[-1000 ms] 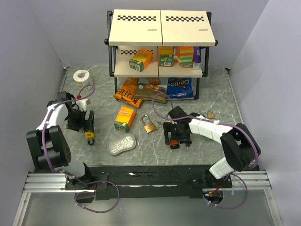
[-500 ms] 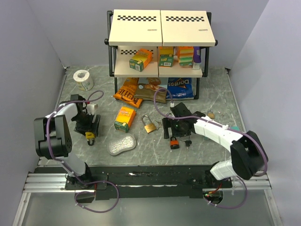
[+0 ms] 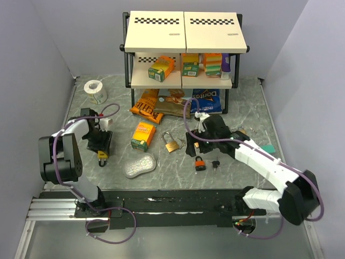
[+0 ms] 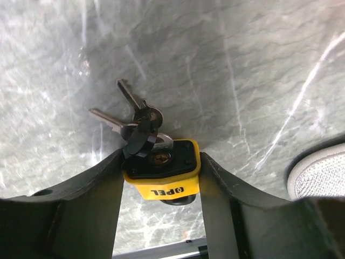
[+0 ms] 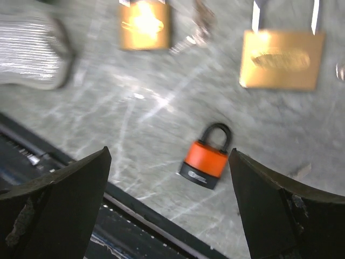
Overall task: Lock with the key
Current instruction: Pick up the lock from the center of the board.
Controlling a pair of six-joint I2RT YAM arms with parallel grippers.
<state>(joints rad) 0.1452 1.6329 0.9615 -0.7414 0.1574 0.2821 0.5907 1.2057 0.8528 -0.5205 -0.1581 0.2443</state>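
Note:
My left gripper is shut on a yellow OPEL padlock, keyhole face towards the camera. A key bunch hangs from its keyhole. In the top view this gripper holds the yellow padlock low over the table at the left. My right gripper is open and empty above an orange padlock that lies flat with its shackle closed. In the top view the orange padlock lies just below the right gripper, with a black key beside it.
A brass padlock lies mid-table, also seen in the right wrist view. An orange box, a silver scrubbing sponge, a tape roll and a stocked shelf rack with snack bags stand around.
My right gripper has risen from the orange padlock; the padlock still lies on the table. My left gripper has closed on the yellow padlock.

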